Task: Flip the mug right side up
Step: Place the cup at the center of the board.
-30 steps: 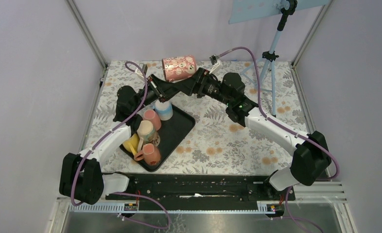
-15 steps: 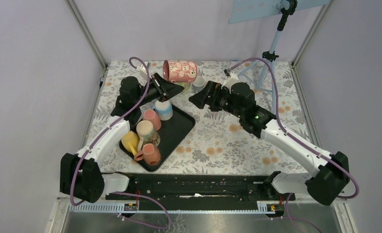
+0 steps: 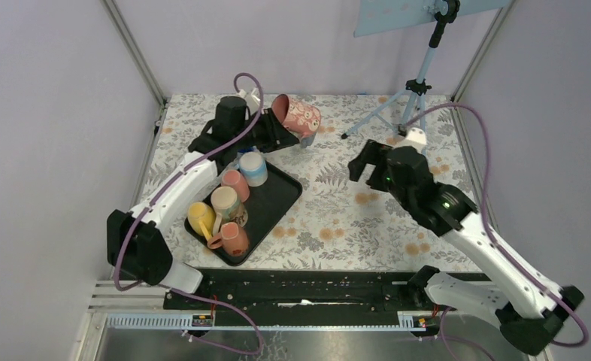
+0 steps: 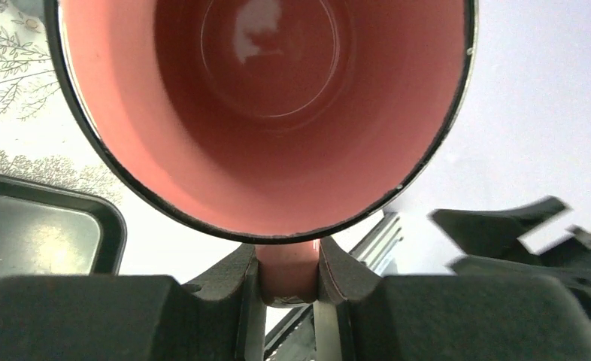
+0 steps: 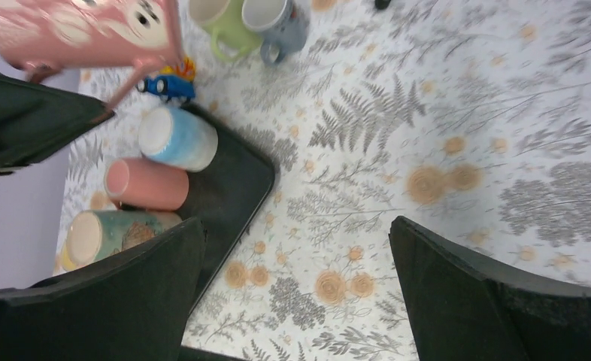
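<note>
**A:** Checking left gripper (image 4: 289, 280) first. What's it on?

**B:** Fingers clamped on the handle (image 4: 288, 263) of the pink mug (image 3: 296, 116). The wrist view looks straight into the mug's mouth, pink inside.

**A:** Mug location?

**B:** Held up off the table (image 3: 337, 218), near the far edge, a bit left of the middle, past the far corner of the tray (image 3: 277, 201). It's tilted, roughly on its side, with the mouth toward the left arm and the base toward the right.

**A:** Right gripper (image 5: 296, 301)?

**B:** Fingers wide apart, nothing between them. It hangs over bare table right of the middle, well apart from the mug.

**A:** Anything else?

**B:** The black tray sits by the left edge with five mugs packed on it. A green mug (image 5: 225, 26) and a grey mug (image 5: 281, 22) stand mouth up, touching, near the far edge. A small blue toy (image 5: 165, 86) is just beside the tray's far corner. A tripod (image 3: 420, 83) stands toward the far right corner.
</note>
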`<move>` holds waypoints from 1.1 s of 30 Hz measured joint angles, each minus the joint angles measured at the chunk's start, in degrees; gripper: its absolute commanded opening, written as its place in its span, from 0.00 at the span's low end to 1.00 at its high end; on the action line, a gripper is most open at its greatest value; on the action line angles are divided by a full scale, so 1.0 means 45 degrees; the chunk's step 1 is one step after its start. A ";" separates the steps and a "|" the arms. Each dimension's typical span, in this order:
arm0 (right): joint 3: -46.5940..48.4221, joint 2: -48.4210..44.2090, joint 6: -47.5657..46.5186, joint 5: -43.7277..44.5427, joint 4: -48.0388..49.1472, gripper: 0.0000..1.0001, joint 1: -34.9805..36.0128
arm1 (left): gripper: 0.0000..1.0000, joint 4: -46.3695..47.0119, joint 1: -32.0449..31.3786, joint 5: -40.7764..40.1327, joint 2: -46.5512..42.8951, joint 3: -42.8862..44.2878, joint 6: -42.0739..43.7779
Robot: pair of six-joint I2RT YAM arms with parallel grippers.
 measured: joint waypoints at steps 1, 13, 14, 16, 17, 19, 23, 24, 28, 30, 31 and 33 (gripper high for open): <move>-0.0029 -0.0510 -0.0097 0.0306 -0.0204 1.00 0.0000 | 0.00 -0.0529 -0.0180 -0.0267 0.0223 0.0379 0.0340; -0.0019 -0.1909 -0.0704 0.2142 -0.1923 1.00 0.0005 | 0.00 -0.4940 -0.2647 -0.3390 0.3968 0.4862 0.3429; -0.0019 -0.1885 -0.0748 0.2103 -0.1953 1.00 0.0005 | 0.00 -0.5149 -0.2817 -0.3555 0.4381 0.5299 0.3609; -0.0005 -0.1885 -0.0792 0.1987 -0.2040 1.00 0.0005 | 0.00 -0.5493 -0.3050 -0.3847 0.5124 0.6047 0.3886; 0.0015 -0.1889 -0.0806 0.1957 -0.2098 1.00 0.0005 | 0.00 -0.5770 -0.3123 -0.4012 0.5547 0.6518 0.4017; 0.0073 -0.1889 -0.0835 0.1948 -0.2263 1.00 0.0005 | 0.00 -0.6198 -0.3191 -0.4347 0.6373 0.7456 0.4269; 0.0374 -0.1899 -0.0835 0.1953 -0.2603 1.00 0.0005 | 0.00 -0.6795 -0.3259 -0.5037 0.7922 0.9180 0.4760; 0.0452 -0.1909 -0.0831 0.1953 -0.2608 1.00 0.0005 | 0.00 -0.6902 -0.3264 -0.5241 0.8340 0.9593 0.4906; 0.0665 -0.1914 -0.0753 0.1899 -0.2628 1.00 0.0005 | 0.00 -0.7388 -0.3337 -0.5926 0.9520 1.0758 0.5299; 0.0719 -0.1865 -0.0680 0.1846 -0.2637 1.00 0.0005 | 0.00 -0.7563 -0.3395 -0.6237 0.9981 1.1196 0.5421; 0.0753 -0.1812 -0.0656 0.1836 -0.2637 1.00 0.0005 | 0.00 -0.7698 -0.3434 -0.6421 1.0219 1.1438 0.5508; 0.0806 -0.1661 -0.0612 0.1778 -0.2642 1.00 0.0005 | 0.00 -0.7834 -0.3512 -0.6722 1.0550 1.1769 0.5615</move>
